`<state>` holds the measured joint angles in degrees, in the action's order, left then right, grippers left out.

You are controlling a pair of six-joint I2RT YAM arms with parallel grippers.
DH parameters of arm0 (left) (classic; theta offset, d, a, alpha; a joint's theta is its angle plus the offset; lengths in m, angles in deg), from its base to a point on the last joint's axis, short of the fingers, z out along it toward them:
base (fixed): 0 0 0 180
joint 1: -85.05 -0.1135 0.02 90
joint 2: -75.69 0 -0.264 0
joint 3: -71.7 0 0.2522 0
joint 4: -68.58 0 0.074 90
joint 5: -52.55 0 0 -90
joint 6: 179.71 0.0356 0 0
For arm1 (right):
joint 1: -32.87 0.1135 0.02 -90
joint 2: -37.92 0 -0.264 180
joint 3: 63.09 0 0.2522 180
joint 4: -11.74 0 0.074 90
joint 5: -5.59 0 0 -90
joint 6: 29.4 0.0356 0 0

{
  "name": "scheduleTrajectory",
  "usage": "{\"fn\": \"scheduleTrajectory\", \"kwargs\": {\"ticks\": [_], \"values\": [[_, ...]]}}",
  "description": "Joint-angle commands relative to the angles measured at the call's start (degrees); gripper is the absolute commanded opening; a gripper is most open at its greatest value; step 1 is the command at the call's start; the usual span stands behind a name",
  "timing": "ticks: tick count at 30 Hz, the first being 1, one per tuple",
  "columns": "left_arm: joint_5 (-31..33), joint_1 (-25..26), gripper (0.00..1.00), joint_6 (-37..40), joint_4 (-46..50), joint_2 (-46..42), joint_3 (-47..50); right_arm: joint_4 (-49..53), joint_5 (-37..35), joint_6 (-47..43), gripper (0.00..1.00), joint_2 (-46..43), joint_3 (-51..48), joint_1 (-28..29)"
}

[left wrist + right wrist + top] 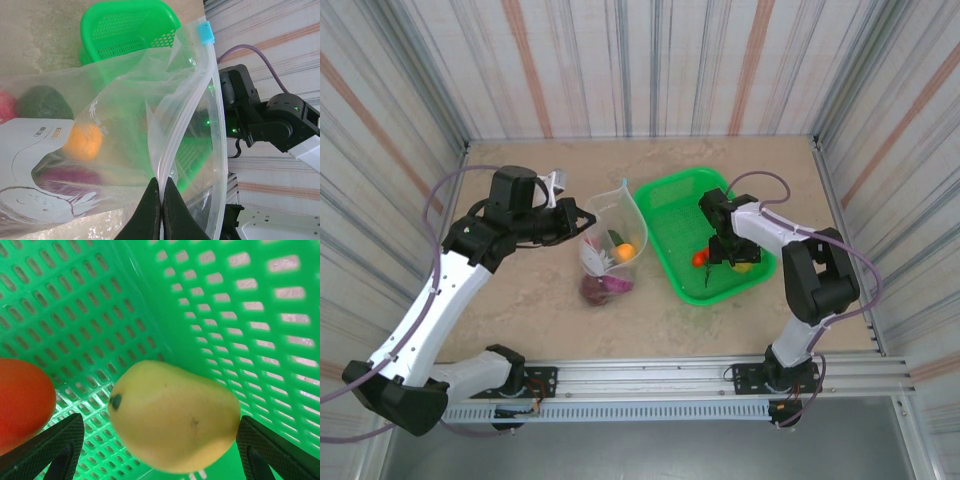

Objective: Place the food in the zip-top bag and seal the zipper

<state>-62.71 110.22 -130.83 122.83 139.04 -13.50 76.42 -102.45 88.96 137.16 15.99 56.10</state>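
Where the left gripper (pixel 161 184) bites: its two black fingers are pressed together on the near rim of the zip-top bag (pixel 125 90), with the plastic pinched between them.
Left gripper from above: it (pixel 578 222) sits at the bag's left side, near the middle of the tabletop (pixel 520 310).
Right gripper (pixel 160 442): its fingers stand wide apart, one on each side of a yellow fruit (pixel 172 417). It has hold of nothing, and whether the right finger touches the fruit I cannot tell.
Right gripper from above: it (pixel 728 255) is down inside the green basket (pixel 685 190).
Zip-top bag (pixel 615 215): it lies left of the basket and just beside it, mouth held open toward the basket.
Zipper (pixel 212 100): unsealed, the two strips spread apart, with a blue tab (pixel 205 33) at the far end.
Food in the bag: an orange piece (pixel 85 141), a purple piece (pixel 67 177), a dark green piece (pixel 42 102) and a pink one (pixel 5 105) lie beside the white label (pixel 30 145).
Food in the basket: the yellow fruit (pixel 744 266) and a red-orange piece (pixel 700 258) lie near its front corner, close together.
Green basket: toward the right and far part of the tabletop, set at an angle.
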Motion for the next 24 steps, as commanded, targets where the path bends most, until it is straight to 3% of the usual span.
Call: {"fn": "scheduleTrajectory", "kwargs": {"ticks": [1,6,17,24], "values": [[0.24,-0.30,0.00,0.89,0.99,-0.32,-0.37,-1.83,2.24,-1.95,0.80,1.19,-1.32,-0.16],[0.25,-0.22,0.00,0.71,1.26,-0.46,-0.37,-4.72,5.88,-2.62,0.77,1.88,-1.94,-0.41],[-0.48,-0.25,0.00,0.42,1.52,0.65,-1.02,-6.11,4.77,-5.64,0.68,4.95,1.65,-0.69],[-0.48,-0.21,0.00,0.28,0.84,0.92,-0.44,-7.24,5.61,-5.38,0.49,5.80,2.71,-0.94]]}}
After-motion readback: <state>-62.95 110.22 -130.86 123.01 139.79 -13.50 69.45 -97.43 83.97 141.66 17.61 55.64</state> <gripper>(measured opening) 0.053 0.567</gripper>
